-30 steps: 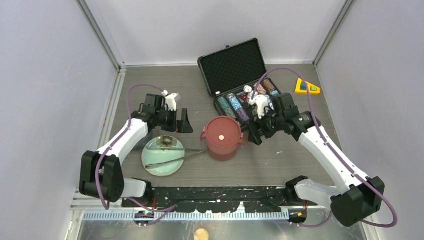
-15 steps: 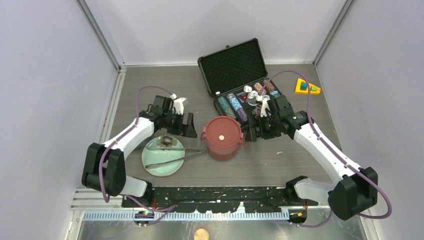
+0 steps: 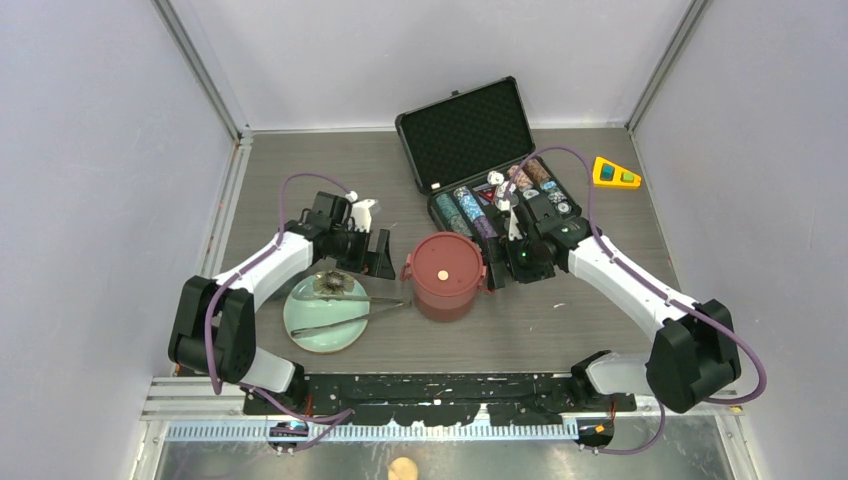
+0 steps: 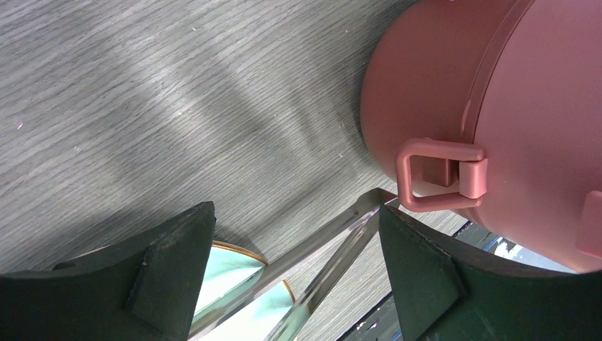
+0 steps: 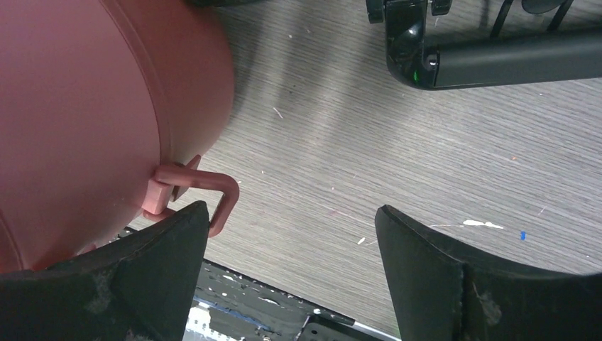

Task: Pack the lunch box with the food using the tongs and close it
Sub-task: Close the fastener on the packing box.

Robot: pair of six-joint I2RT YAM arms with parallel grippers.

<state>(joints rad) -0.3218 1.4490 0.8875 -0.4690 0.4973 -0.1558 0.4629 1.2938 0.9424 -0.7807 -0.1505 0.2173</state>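
Observation:
The maroon lunch box (image 3: 443,276) stands mid-table with a flat red lid on top. My left gripper (image 3: 377,254) hangs open just left of it, and the left wrist view shows the box wall (image 4: 497,85) and its side clip (image 4: 440,175) past my right-hand finger. The silver tongs (image 3: 352,313) lie across the pale green plate (image 3: 318,333); their joined end (image 4: 355,227) sits between my left gripper's (image 4: 297,208) open fingers, untouched. One dark food piece (image 3: 330,284) rests on the plate's far rim. My right gripper (image 3: 503,268) is open at the box's right clip (image 5: 202,186).
A black case (image 3: 467,128) lies open behind the lunch box, with poker chip stacks (image 3: 470,213) in its lower half, close behind my right gripper. A yellow wedge block (image 3: 613,172) sits at the far right. Walls close in both sides and the back.
Both grippers have moved down beside the lunch box, the right one more than the left. The left jaws narrowed slightly. The lunch box, tongs and plate stayed put.

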